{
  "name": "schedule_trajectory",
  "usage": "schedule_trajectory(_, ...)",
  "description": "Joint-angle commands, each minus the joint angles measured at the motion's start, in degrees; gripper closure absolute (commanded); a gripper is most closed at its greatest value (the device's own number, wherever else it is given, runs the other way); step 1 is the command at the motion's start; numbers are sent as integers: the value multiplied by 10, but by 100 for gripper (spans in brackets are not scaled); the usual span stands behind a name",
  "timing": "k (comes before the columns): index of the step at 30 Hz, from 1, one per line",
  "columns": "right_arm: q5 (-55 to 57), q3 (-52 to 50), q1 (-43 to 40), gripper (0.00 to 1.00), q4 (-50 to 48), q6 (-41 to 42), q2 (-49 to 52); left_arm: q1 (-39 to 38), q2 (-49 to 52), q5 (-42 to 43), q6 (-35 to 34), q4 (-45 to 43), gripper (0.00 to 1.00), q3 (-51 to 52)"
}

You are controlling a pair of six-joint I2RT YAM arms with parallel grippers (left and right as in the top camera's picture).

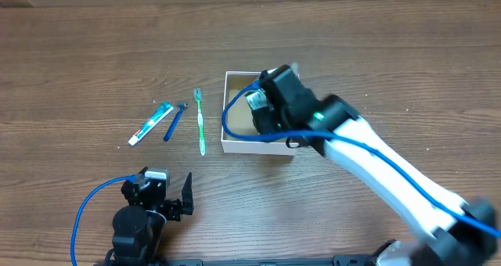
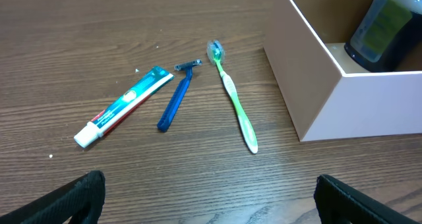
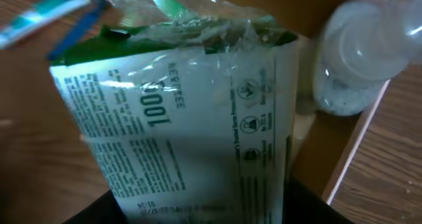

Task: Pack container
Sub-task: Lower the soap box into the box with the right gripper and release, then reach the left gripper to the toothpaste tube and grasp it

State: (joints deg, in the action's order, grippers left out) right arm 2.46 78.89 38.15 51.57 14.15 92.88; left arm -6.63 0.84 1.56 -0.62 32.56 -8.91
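Observation:
The container [image 1: 252, 147] is a shallow square cardboard box with white walls and a brown inside, at the table's middle. It also shows in the left wrist view [image 2: 316, 85]. My right gripper [image 1: 264, 109] hangs over the container, shut on a green-and-white printed plastic packet [image 3: 178, 118] that is tilted over the box's inside. Its fingers [image 3: 198, 207] clamp the packet's lower edge. A clear bottle [image 3: 359, 59] stands in the container beside the packet. My left gripper [image 1: 168, 205] is open and empty near the front edge, as the left wrist view [image 2: 211, 197] shows.
A toothpaste tube [image 1: 151, 124], a blue razor [image 1: 173, 121] and a green toothbrush [image 1: 200, 121] lie on the wood left of the container. They also show in the left wrist view: tube [image 2: 122, 107], razor [image 2: 177, 102], toothbrush [image 2: 234, 109].

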Motion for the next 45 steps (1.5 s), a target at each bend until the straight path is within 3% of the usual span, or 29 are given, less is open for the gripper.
schedule_trajectory(1, 44, 8, -27, 52, -15, -14, 46, 3, -6, 8, 2, 0, 0, 3)
schedule_trajectory(5, 61, 8, -34, 33, -23, -40, 67, 3, -6, 8, 2, 0, 0, 3)
schedule_trajectory(13, 39, 10, -11, 24, 13, -42, 13, 3, -6, 8, 2, 0, 0, 3)
schedule_trajectory(17, 39, 10, -25, 15, 51, 37, -54, 3, -6, 8, 2, 0, 0, 3)
schedule_trajectory(22, 14, 10, -135, 1, 94, 106, -106, 3, -6, 2, 6, -30, 0, 3)
schedule_trajectory(29, -118, 10, -347, 0, 95, 117, -106, 3, -6, 133, -58, -46, 0, 3)
schedule_trajectory(33, -132, 10, -432, 0, 95, 118, -106, 3, 8, 88, -109, -35, 0, -34)
schedule_trajectory(37, -132, 10, -465, 0, 95, 118, -106, 3, 83, 32, -118, -16, 0, -116)
schedule_trajectory(41, -130, 10, -472, 0, 94, 118, -106, 3, 244, -84, -96, 33, 0, -249)
schedule_trajectory(45, -130, 10, -472, 0, 94, 118, -106, 8, 431, -108, -46, 52, 0, -369)
